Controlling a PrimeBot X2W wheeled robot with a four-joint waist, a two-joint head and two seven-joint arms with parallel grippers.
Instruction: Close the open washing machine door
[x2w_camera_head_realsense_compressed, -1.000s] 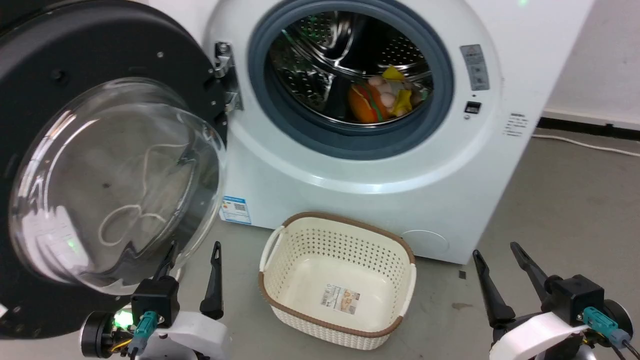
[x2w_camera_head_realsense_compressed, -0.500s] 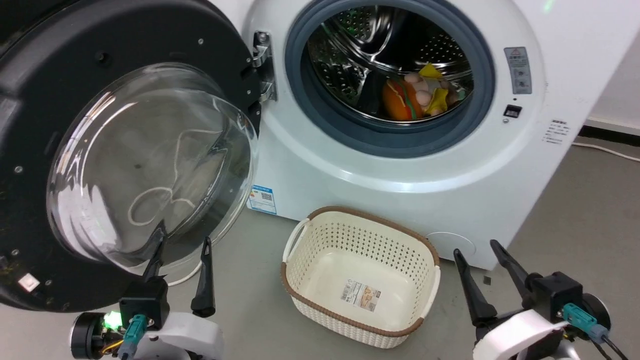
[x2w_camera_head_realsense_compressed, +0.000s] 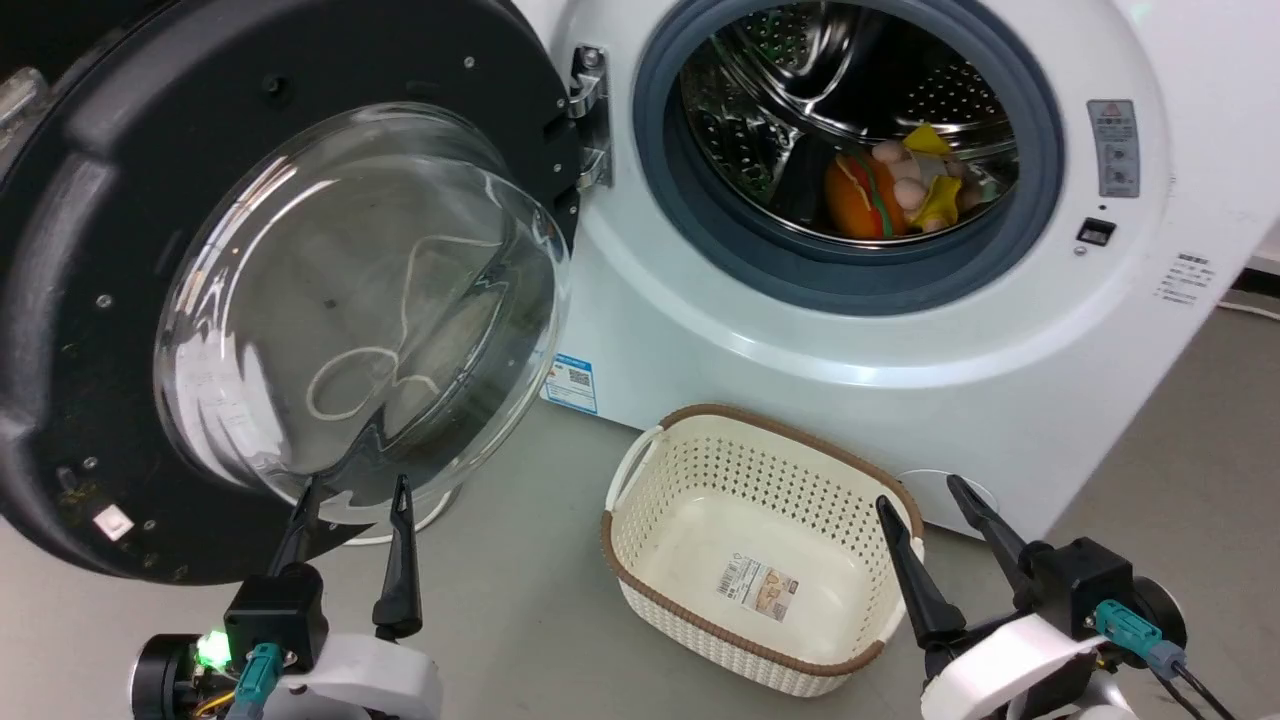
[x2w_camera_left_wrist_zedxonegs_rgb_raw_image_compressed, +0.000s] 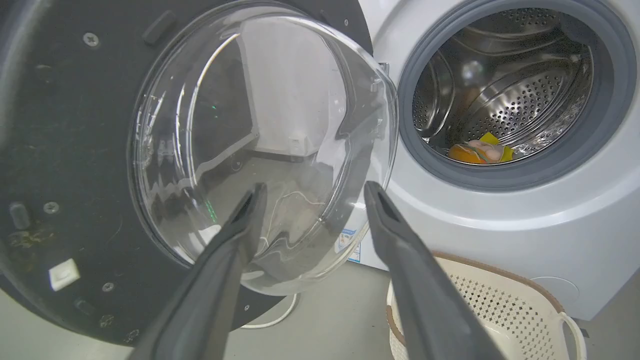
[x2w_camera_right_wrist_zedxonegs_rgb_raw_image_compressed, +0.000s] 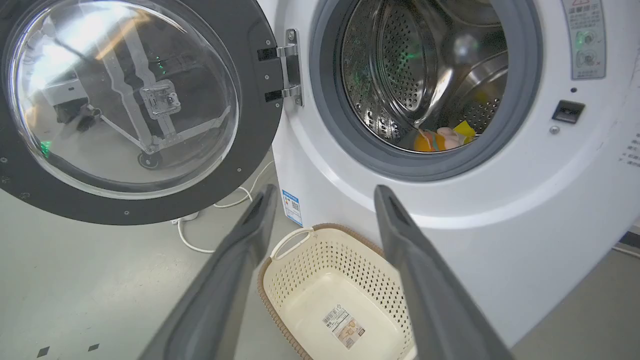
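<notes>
the head view is swinging left, so the washer (x2w_camera_head_realsense_compressed: 900, 330) is sliding right in frame; nothing itself is moving. the door (x2w_camera_head_realsense_compressed: 90, 250) is hanging wide open at the washer's left, near the basket (x2w_camera_head_realsense_compressed: 760, 413). the left jaws and right jaws are standing apart, empty, the left jaws pointing at the door's glass, likely readying a push.

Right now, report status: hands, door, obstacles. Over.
Left hand and right hand open, empty. Washing machine door wide open, left hand near its glass. Cream basket on floor, maybe under the swing.
</notes>
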